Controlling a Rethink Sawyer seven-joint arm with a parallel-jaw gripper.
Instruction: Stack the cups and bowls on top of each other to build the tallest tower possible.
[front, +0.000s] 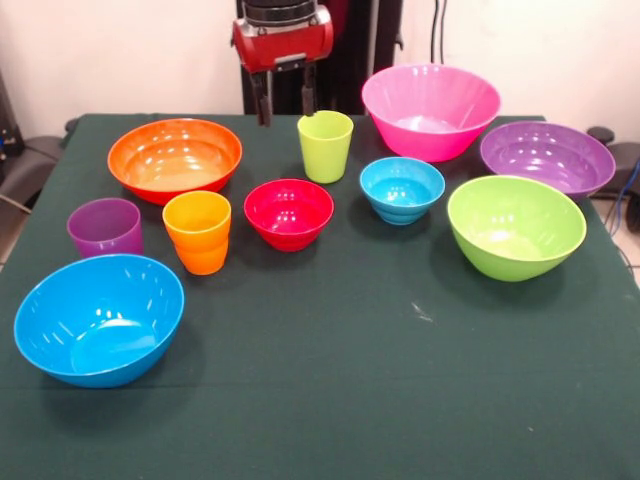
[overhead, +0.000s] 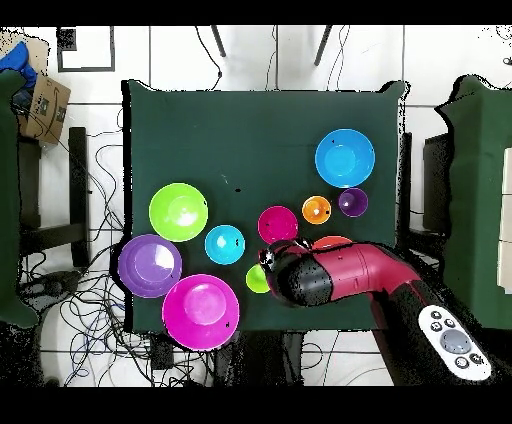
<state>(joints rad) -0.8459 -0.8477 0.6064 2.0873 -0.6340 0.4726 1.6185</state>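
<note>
- In the overhead view we see the red and black arm (overhead: 345, 275) covering most of the orange bowl (overhead: 332, 241), so only a sliver of its rim shows above the arm, and the lime green cup (overhead: 256, 279) peeks out half hidden at the arm's left end.
- In the front view the arm is cut off by the top edge of the frame; only its red head and the gripper (front: 284, 100) hang into the picture at top centre, over the far edge of the table (front: 400, 400).
- We see the two dark fingers (front: 262, 98) standing apart with a wide gap between them, holding nothing.
- Nothing is stacked: every bowl and cup stands alone on the green cloth, upright and empty as far as we can see.
- Front view, back row: orange bowl (front: 175, 157) at upper left, lime green cup (front: 325, 145) just below and right of the gripper, pink bowl (front: 431, 110) at upper right, purple bowl (front: 547, 157) at far right.
- Middle row: purple cup (front: 105, 228) at left, ridged orange cup (front: 197, 231) just beside it, small red bowl (front: 288, 213) at centre, ridged light blue bowl (front: 402, 189) to its right, lime green bowl (front: 516, 226) further right.
- The large blue bowl (front: 99, 318) sits at lower left.
</note>
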